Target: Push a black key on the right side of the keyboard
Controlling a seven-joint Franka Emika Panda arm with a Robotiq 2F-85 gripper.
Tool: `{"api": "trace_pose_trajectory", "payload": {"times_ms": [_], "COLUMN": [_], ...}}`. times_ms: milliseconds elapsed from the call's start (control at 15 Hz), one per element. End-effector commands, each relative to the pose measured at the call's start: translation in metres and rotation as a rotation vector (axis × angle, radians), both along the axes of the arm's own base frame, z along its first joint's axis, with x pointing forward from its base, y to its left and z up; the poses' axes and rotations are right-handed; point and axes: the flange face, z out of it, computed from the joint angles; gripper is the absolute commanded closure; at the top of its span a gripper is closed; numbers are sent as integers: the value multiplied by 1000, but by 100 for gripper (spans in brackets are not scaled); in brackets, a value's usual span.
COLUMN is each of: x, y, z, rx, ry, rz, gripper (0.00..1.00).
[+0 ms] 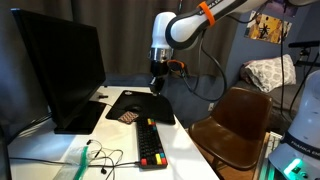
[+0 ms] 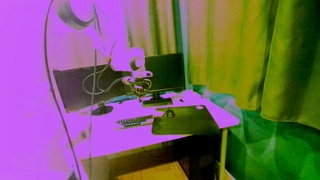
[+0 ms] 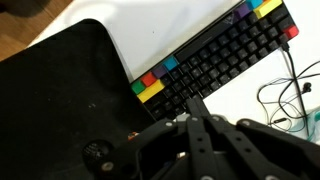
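Dark curtains hang behind a white table (image 1: 40, 150) carrying a black monitor (image 1: 60, 70), a black desk mat (image 1: 140, 105) and loose cables (image 1: 100, 155). The keyboard (image 1: 150, 142) lies on the table at the mat's near edge. The pincer (image 1: 157, 88) hovers over the mat's far part, apart from the keyboard. In the wrist view it looks closed up, gripping nothing.

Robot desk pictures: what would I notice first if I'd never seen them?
The white arm with an orange band reaches in from the top, and its pincer hangs over the black mat. A big dark monitor fills the left of that exterior view. In front of the mat lies the keyboard with its bright multicoloured accent keys.
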Motion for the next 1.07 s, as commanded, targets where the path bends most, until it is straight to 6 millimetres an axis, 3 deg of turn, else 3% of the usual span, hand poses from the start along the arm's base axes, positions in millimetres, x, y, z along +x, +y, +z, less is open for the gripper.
{"api": "trace_pose_trajectory", "payload": {"times_ms": [0, 133, 1000], "x": [1, 1, 57], "y": [1, 1, 5], "z": [1, 2, -83], "rx": [0, 1, 103], "ry": [-1, -3, -116], "rz": [1, 3, 49], "gripper": [99, 100, 100]}}
